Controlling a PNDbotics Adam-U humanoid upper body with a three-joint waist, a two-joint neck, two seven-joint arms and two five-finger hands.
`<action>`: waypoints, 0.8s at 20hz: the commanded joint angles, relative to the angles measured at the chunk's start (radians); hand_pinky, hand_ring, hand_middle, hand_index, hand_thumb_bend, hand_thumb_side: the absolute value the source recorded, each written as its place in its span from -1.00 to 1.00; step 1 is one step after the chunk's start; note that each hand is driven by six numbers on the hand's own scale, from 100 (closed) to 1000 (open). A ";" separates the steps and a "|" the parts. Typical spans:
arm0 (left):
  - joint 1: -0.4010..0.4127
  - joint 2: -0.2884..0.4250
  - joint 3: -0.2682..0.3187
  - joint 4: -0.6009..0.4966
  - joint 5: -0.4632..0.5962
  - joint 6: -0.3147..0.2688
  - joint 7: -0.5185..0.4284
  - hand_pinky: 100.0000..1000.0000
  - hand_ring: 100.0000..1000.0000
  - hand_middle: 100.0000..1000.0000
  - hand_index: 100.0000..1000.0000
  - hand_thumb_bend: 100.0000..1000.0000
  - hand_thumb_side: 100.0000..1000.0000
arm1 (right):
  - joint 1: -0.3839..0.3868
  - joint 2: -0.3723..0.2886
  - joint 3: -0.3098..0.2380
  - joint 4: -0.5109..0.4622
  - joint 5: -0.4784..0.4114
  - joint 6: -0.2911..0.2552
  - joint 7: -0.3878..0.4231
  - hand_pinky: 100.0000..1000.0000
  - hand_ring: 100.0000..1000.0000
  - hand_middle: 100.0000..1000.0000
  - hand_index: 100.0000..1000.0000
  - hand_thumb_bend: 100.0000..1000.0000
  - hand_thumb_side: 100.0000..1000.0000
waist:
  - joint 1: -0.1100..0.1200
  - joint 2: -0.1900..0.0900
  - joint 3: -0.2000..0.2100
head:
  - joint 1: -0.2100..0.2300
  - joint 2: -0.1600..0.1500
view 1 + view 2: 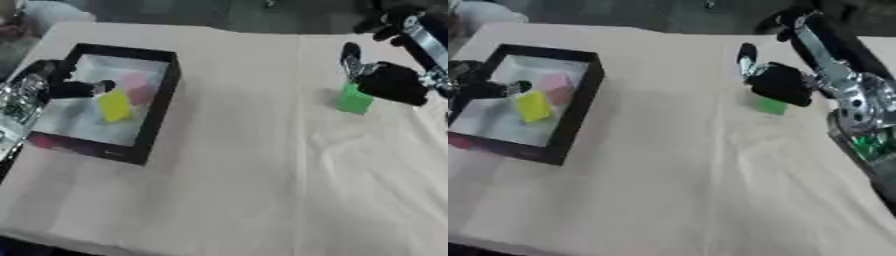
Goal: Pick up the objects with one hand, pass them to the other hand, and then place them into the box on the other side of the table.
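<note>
A black box (pixel 156 112) with a pale floor stands at the table's left. A yellow block (pixel 114 105) and a pink block (pixel 136 86) lie inside it. My left hand (pixel 72 89) reaches over the box's left wall, fingers stretched out just above and left of the yellow block, open and holding nothing. A green block (pixel 353 100) stands on the cloth at the right. My right hand (pixel 780 82) hangs right over it and hides its top; one finger points up and away, and the hand looks open.
A beige cloth (pixel 245 165) covers the table, with a fold line running front to back right of centre. The right arm (pixel 842 85) comes in from the upper right corner. A wide stretch of cloth lies between the box and the green block.
</note>
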 commanded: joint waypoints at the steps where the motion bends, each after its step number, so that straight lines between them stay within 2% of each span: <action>1: -0.014 0.021 0.024 0.005 -0.031 0.003 -0.016 0.78 0.76 0.67 0.83 0.15 -0.09 | -0.010 -0.026 -0.013 -0.022 -0.002 0.000 -0.002 0.67 0.58 0.61 0.49 -0.95 -0.24 | -0.009 -0.037 0.001 | -0.001 -0.014; 5: -0.016 0.021 0.030 0.007 -0.045 0.009 -0.014 0.81 0.79 0.70 0.87 0.14 0.05 | -0.009 -0.028 -0.013 -0.024 -0.006 0.000 -0.005 0.67 0.58 0.59 0.49 -0.95 -0.24 | -0.009 -0.038 0.001 | -0.002 -0.013; 7: -0.016 0.022 0.031 0.006 -0.045 0.009 -0.011 0.81 0.80 0.70 0.87 0.12 0.02 | -0.009 -0.028 -0.013 -0.025 -0.007 0.000 -0.007 0.67 0.58 0.59 0.49 -0.95 -0.24 | -0.009 -0.039 0.001 | -0.001 -0.010; 9: -0.016 0.023 0.032 0.002 -0.041 0.008 -0.010 0.81 0.80 0.70 0.87 0.15 -0.23 | -0.009 -0.029 -0.014 -0.025 -0.009 0.000 -0.008 0.67 0.58 0.59 0.49 -0.95 -0.24 | -0.008 -0.039 0.002 | -0.002 -0.009; 12: -0.018 0.023 0.033 -0.002 -0.024 0.005 -0.022 0.80 0.80 0.70 0.87 0.04 -0.93 | -0.009 -0.028 -0.014 -0.027 -0.010 0.000 -0.010 0.67 0.58 0.58 0.48 -0.95 -0.24 | -0.008 -0.040 0.002 | -0.001 -0.008; 13: -0.018 0.023 0.033 -0.001 -0.017 0.005 -0.027 0.80 0.80 0.70 0.87 0.00 -1.00 | -0.008 -0.028 -0.014 -0.027 -0.010 0.000 -0.011 0.67 0.58 0.58 0.48 -0.95 -0.23 | -0.008 -0.040 0.003 | -0.002 -0.007; 15: -0.020 0.023 0.034 -0.002 -0.005 0.005 -0.035 0.79 0.79 0.69 0.86 -0.09 -1.00 | -0.008 -0.028 -0.015 -0.028 -0.011 0.000 -0.013 0.67 0.57 0.58 0.48 -0.95 -0.23 | -0.008 -0.040 0.003 | -0.002 -0.007; 16: -0.020 0.023 0.037 -0.006 -0.002 0.007 -0.031 0.77 0.78 0.68 0.85 -0.20 -1.00 | -0.007 -0.029 -0.015 -0.028 -0.011 0.000 -0.014 0.66 0.57 0.58 0.48 -0.96 -0.24 | -0.008 -0.039 0.003 | -0.003 -0.007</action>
